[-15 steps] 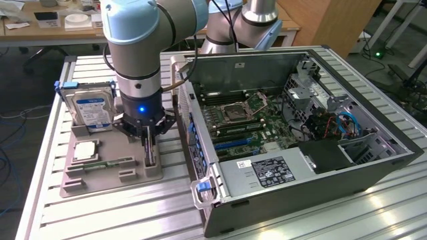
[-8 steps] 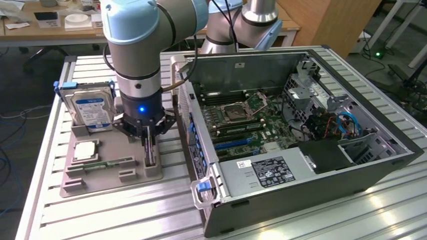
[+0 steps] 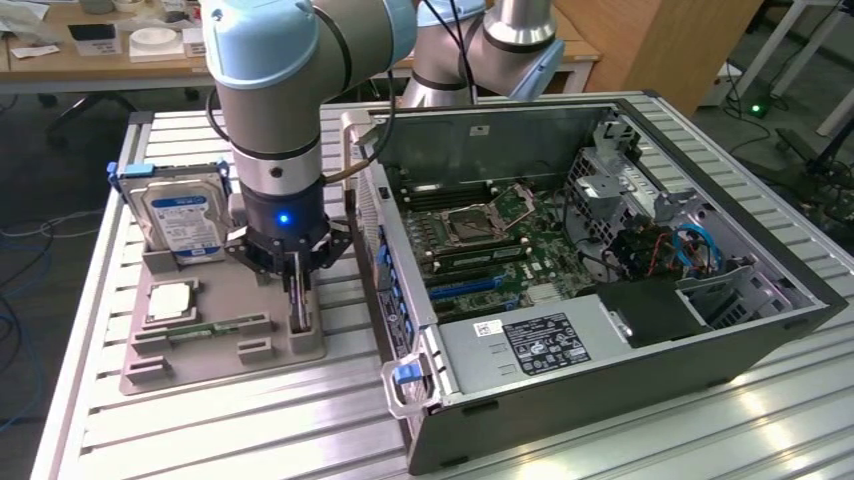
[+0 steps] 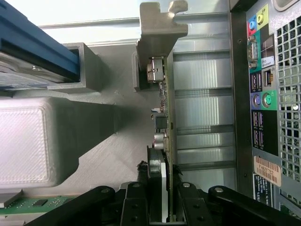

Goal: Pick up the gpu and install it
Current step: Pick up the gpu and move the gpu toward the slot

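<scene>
The gpu (image 3: 302, 308) stands on edge in a slot of the grey holder tray (image 3: 200, 360), beside the open computer case. In the wrist view the gpu (image 4: 168, 110) shows edge-on as a thin green card, with its silver end bracket (image 4: 157, 33) at the far end and its black cooler between my fingers. My gripper (image 3: 296, 272) comes straight down onto the card's upper edge. In the wrist view my gripper (image 4: 162, 195) is shut on the gpu, one black finger (image 4: 136, 205) against the cooler side and the other against the board side. The card still sits in the holder.
A hard drive (image 3: 180, 225) with a blue-white label stands upright at the tray's back. A processor (image 3: 174, 300) and a narrow memory stick (image 3: 214, 328) lie nearer the front. The open case (image 3: 587, 260) exposes the motherboard (image 3: 481, 240), and its rear ports (image 4: 263, 94) face the tray.
</scene>
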